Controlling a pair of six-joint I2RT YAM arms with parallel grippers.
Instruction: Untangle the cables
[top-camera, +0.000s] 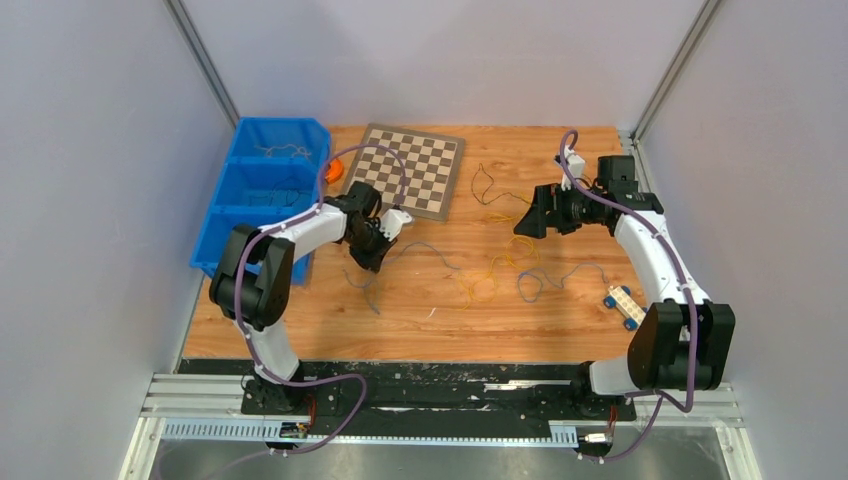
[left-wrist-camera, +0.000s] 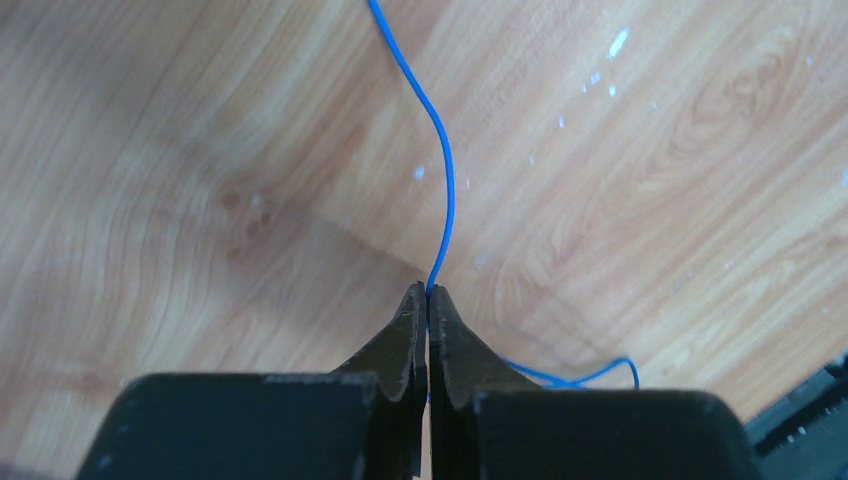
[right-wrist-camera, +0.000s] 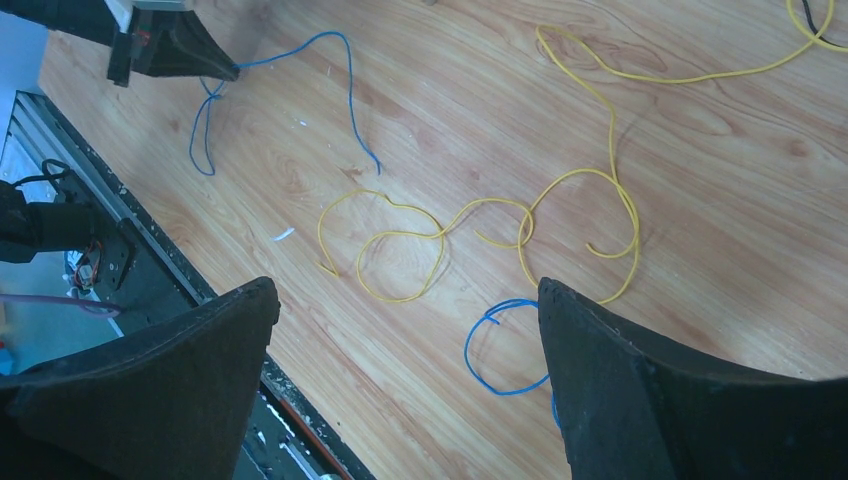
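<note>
The cables lie spread on the wooden table. My left gripper (top-camera: 366, 262) (left-wrist-camera: 428, 291) is shut on a thin blue cable (left-wrist-camera: 446, 170) just above the table; this cable trails right and down (top-camera: 432, 252) (right-wrist-camera: 346, 82). Tangled yellow cables (top-camera: 490, 272) (right-wrist-camera: 400, 236) lie in the middle. A second blue cable forms a loop (top-camera: 528, 288) (right-wrist-camera: 482, 372) beside them. A thin dark cable (top-camera: 484, 186) lies near the chessboard. My right gripper (top-camera: 524, 222) (right-wrist-camera: 405, 290) is open and empty, hovering above the yellow cables and the blue loop.
A blue bin with three compartments (top-camera: 262, 190) stands at the left and holds a few thin wires. A chessboard (top-camera: 410, 168) lies at the back, an orange object (top-camera: 335, 170) beside it. A white and blue toy block (top-camera: 625, 305) lies at the right.
</note>
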